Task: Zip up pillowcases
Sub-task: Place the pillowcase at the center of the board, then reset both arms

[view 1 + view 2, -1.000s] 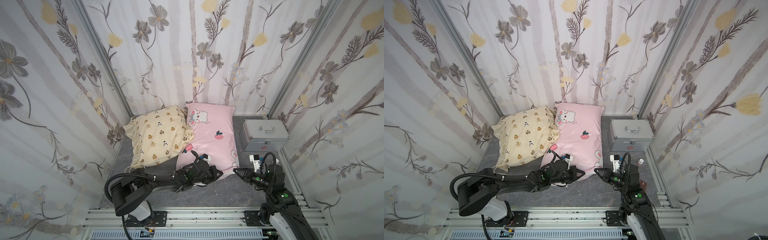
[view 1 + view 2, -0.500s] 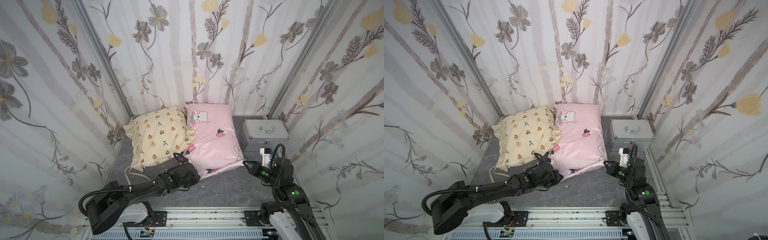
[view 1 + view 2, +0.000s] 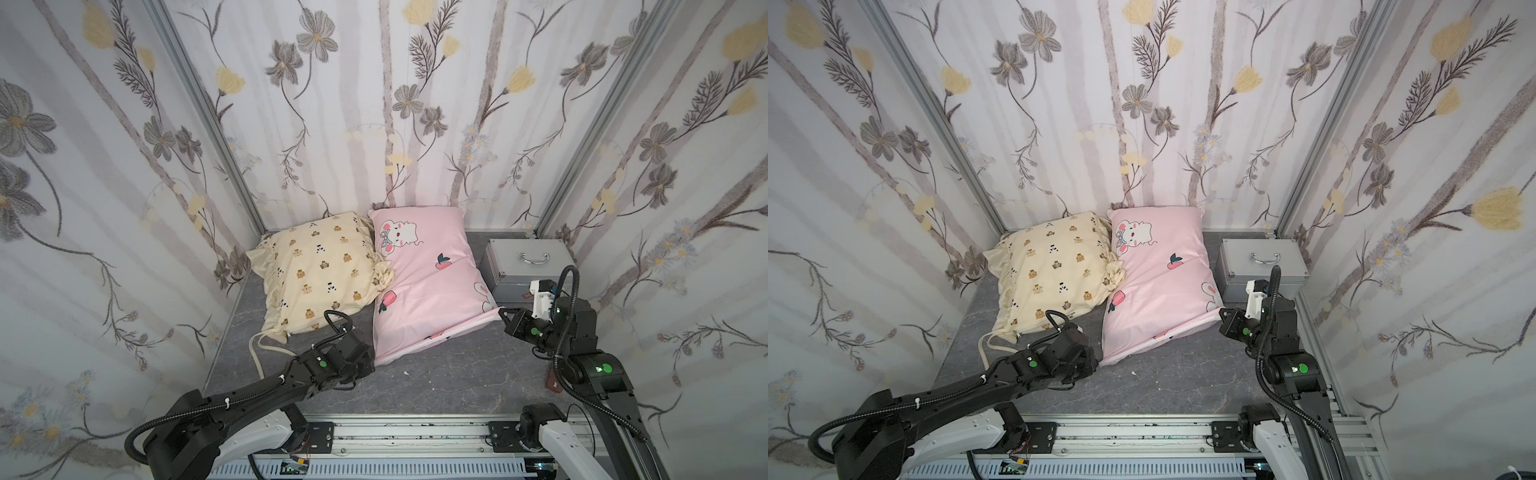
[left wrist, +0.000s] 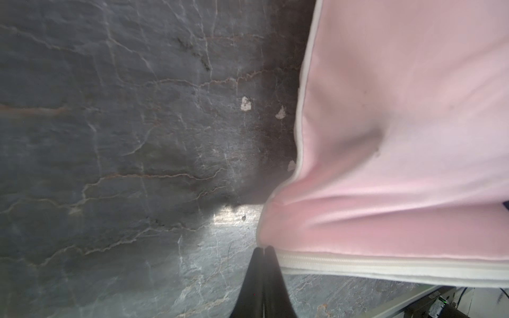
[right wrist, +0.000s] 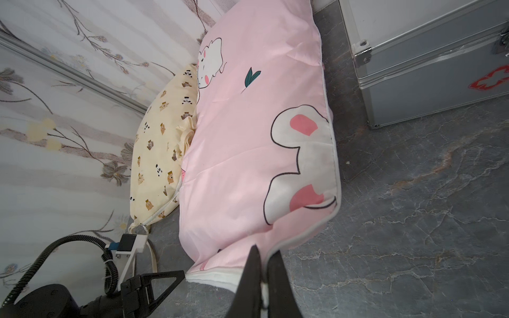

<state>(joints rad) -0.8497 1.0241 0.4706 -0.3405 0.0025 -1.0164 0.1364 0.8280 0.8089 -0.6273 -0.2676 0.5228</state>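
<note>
Left gripper (image 4: 264, 249): pinches shut, tips together, on the corner of the pink pillowcase (image 4: 399, 124), right at the end of the white piping. Sits at one end of the zip (image 4: 385, 261), with the tape running away from the tips along the near edge. Appears to anchor that corner, keeping the seam straight and under tension. Judged so from the creases fanning out of the pinch.

Right gripper (image 5: 265, 254): stands nearly closed, with a strip of white edging caught between the fingers. Holds the opposite near corner of the same pillowcase, directly ahead of the tips. Cannot tell zip pull from plain piping in that grip. Seems to pull against the other grip, stretching the edge between the two.

Zip: reads as closed along the stretch beside the left tips. Cannot verify the full run. Shows in both top views as a pale line spanning from one gripper to the other.

Cream pillowcase (image 3: 320, 270): lies beyond the left gripper, touching the pink one along its side, held by neither arm. Zip state not legible. Looks like the remaining item of the task.

Metal case (image 3: 525, 259): rests beyond the right gripper, just beside the pink pillowcase, apart from the fingers. Plays no part.

Risk: smooth thin cloth, likely to slip from so narrow a pinch under a harder pull.
</note>
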